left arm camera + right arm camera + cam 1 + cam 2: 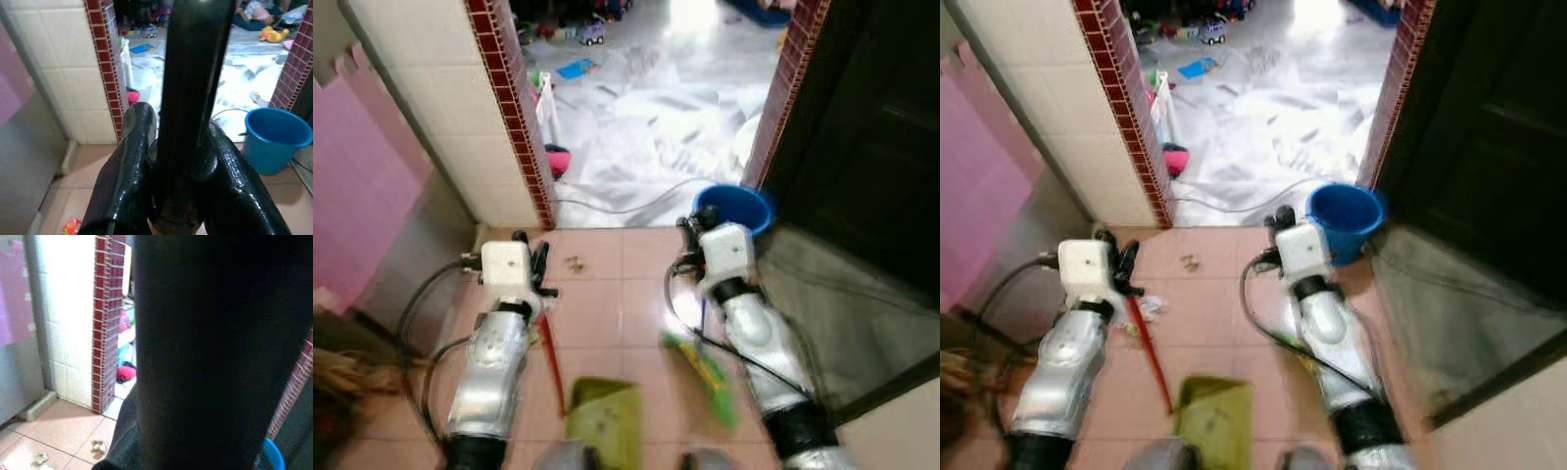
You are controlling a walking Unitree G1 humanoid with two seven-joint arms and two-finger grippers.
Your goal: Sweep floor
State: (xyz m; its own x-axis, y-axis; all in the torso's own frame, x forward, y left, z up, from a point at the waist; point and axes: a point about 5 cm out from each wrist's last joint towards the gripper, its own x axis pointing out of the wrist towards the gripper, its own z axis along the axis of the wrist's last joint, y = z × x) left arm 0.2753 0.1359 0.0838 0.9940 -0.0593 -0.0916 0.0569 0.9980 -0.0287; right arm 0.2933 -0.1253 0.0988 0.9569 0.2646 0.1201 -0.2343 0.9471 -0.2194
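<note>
Terracotta tile floor (607, 294) with crumbs (574, 262), blue bucket (736, 208) at doorway, left tool (178, 161) clamping dustpan handle (190, 98), right tool's grip unclear.

The floor (607, 313) here is of pink square tiles. On it at 12 o'clock lie small crumbs (574, 262); at 1 o'clock a blue bucket (736, 208) stands at the doorway. At 9 o'clock lies a small red wrapper (72, 226). Beyond, the white marble floor (646, 127) carries scattered toys (592, 33) and a thin cable (626, 204).
</note>
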